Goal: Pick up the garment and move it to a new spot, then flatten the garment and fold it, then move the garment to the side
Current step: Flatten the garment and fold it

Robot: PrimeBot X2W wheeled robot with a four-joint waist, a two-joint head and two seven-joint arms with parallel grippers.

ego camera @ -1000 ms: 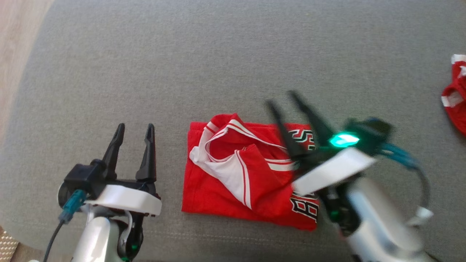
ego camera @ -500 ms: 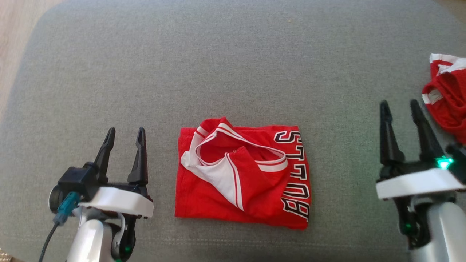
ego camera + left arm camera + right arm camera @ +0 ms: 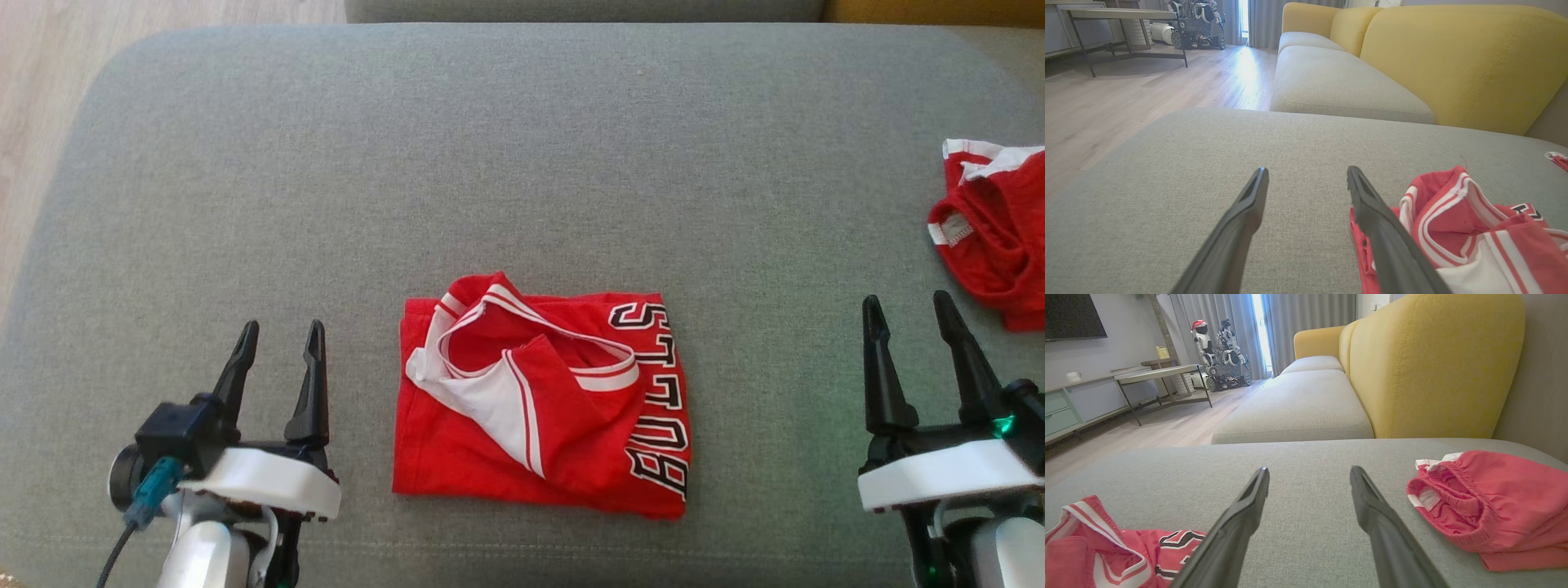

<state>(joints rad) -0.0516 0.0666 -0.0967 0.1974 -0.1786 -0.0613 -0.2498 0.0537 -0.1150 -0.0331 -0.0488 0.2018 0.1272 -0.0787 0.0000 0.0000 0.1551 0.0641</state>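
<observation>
The garment (image 3: pixel 543 408) is a red jersey with white trim and black lettering, folded into a rough rectangle on the grey cushion (image 3: pixel 522 163). It also shows at the right of the left wrist view (image 3: pixel 1474 241) and at the lower left of the right wrist view (image 3: pixel 1114 555). My left gripper (image 3: pixel 279 336) stands open a little to the garment's left, nothing between its fingers (image 3: pixel 1241 220). My right gripper (image 3: pixel 908 306) stands open well to the garment's right, also empty, its fingers (image 3: pixel 1380 522) above bare cushion.
Red shorts with white patches (image 3: pixel 992 233) lie crumpled at the cushion's right edge, close to my right gripper (image 3: pixel 1486 506). A yellow sofa back (image 3: pixel 1433 363) and more grey seats (image 3: pixel 1339 90) lie beyond. Wooden floor (image 3: pixel 41 98) borders the cushion on the left.
My right gripper has pulled off the garment and swung far to the right, ending beside the red shorts. The camera has tilted, so the whole scene sits lower in view.
</observation>
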